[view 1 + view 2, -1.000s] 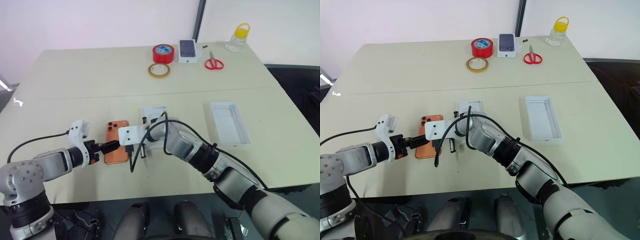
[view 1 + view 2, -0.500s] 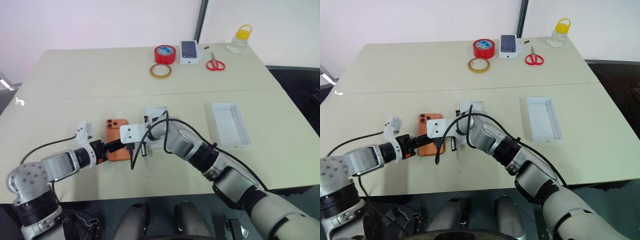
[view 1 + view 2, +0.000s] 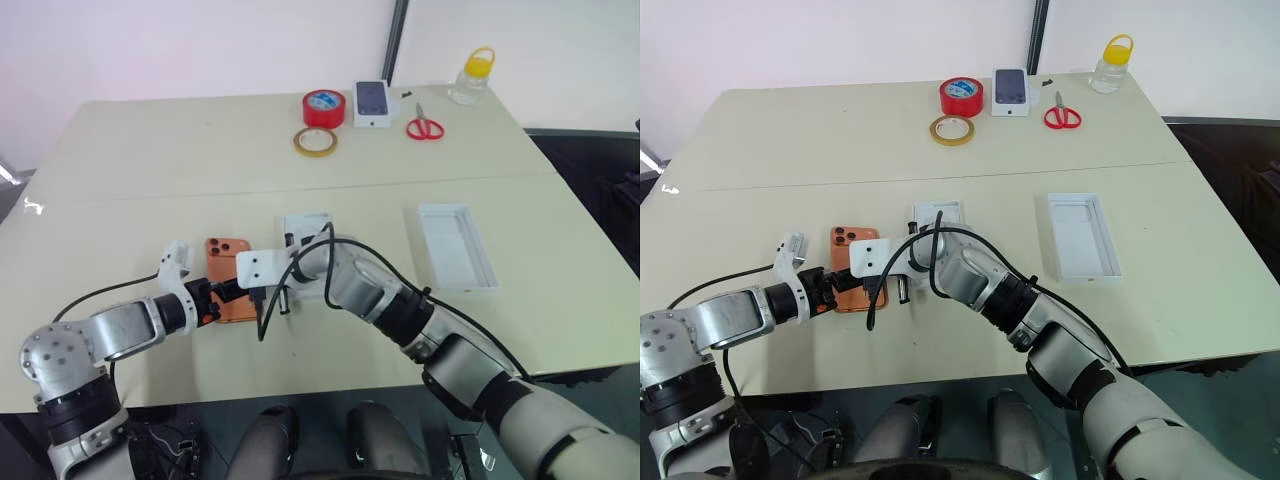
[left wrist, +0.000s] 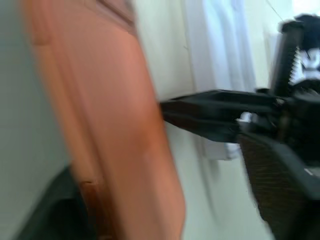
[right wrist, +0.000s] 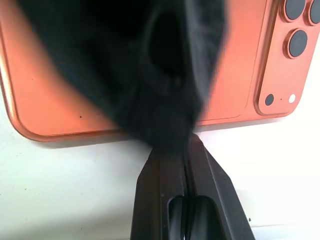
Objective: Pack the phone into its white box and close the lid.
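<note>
With the left gripper [image 3: 222, 293] closing its jaws on the slim orange smartphone [image 3: 229, 292] lying on the worktop [image 3: 150, 170] and the right gripper [image 5: 172, 165], jaws together, bracing its edge, pickup is underway; next a lift toward the white box [image 3: 307, 232] beyond, while the right wrist view reveals the camera lenses.

light: bright, even, from overhead | shadows: soft, short under the arms on the table [image 3: 150, 150] | glare: small bright patch at table's left edge | blur: left wrist view smeared; right wrist view's near black fingers out of focus
</note>
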{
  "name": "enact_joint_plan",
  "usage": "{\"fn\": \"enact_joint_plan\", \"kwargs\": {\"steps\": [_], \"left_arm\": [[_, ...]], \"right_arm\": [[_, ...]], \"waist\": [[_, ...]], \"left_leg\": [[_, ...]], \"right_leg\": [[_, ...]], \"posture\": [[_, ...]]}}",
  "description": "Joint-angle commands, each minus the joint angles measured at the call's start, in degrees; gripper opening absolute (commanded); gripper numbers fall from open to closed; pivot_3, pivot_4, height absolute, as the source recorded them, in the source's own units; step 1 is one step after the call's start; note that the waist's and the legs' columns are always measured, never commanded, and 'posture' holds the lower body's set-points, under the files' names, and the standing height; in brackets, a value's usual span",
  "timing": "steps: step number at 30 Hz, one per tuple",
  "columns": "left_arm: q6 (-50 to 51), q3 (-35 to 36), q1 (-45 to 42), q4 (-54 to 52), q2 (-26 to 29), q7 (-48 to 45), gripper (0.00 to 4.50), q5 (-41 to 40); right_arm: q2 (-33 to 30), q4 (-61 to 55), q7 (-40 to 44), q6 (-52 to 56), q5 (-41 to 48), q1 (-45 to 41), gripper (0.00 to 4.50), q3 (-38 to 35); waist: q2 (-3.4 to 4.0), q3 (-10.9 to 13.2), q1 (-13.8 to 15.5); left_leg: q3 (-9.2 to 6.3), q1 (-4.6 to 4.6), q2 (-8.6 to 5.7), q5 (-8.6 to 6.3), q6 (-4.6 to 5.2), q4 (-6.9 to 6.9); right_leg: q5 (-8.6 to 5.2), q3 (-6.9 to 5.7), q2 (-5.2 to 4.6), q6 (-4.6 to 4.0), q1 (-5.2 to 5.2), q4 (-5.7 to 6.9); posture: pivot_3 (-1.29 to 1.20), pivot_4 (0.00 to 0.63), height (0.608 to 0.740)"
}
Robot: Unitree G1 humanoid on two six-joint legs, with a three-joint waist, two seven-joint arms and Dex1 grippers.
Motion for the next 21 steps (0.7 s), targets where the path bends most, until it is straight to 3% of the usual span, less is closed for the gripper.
{"fn": "enact_joint_plan", "kwargs": {"steps": [1, 14, 17, 20, 21], "left_arm": [[-3.2, 0.4, 1.4, -0.5, 1.7, 2.8, 2.35, -5.4], [-20.1, -6.6, 9.9, -1.4, 9.1, 12.0, 2.35, -23.8], [-23.1, -8.9, 11.1, -1.8, 10.7, 12.6, 1.45, -26.2], [-26.3, -10.4, 12.2, -2.1, 11.9, 13.0, 0.04, -28.5], [-27.2, -10.9, 12.5, -2.3, 12.3, 12.9, 0.04, -29.1]], "right_arm": [[0.8, -0.5, 0.0, -0.6, -0.1, 0.2, 0.0, 0.1], [-0.5, -2.7, 0.4, -0.2, 0.2, 0.3, 0.0, -1.1], [-1.3, -3.9, -0.1, 0.0, 0.0, 0.3, 0.0, -1.7], [-2.3, -6.6, -0.3, 1.7, 0.5, 0.2, 0.0, -3.8], [-2.7, -7.5, -0.3, 2.2, 0.6, 0.1, 0.0, -4.5]], "waist": [[0.0, 0.0, 0.0], [0.02, 0.0, 0.3], [0.03, 0.0, 0.4], [0.02, 0.0, 0.5], [0.06, 0.1, 0.5]], "left_leg": [[0.0, 0.0, 0.0, 0.0, 0.0, 0.0], [0.0, -0.01, 0.0, -0.01, -0.01, 0.0], [0.0, -0.02, 0.0, -0.01, -0.01, 0.0], [0.0, -0.03, 0.0, -0.01, -0.01, 0.0], [0.0, -0.03, 0.0, -0.01, -0.01, 0.0]], "right_leg": [[0.0, 0.0, 0.0, 0.0, -0.01, 0.0], [0.0, 0.0, 0.0, -0.01, -0.06, -0.05], [-0.01, 0.0, 0.0, -0.01, -0.07, -0.06], [-0.01, 0.0, -0.01, -0.01, -0.07, -0.07], [-0.01, -0.01, -0.01, -0.01, -0.06, -0.09]], "posture": [[0.0, 0.15, 0.74], [0.0, 0.15, 0.74], [0.0, 0.15, 0.74], [0.0, 0.15, 0.74], [0.0, 0.15, 0.74]]}}
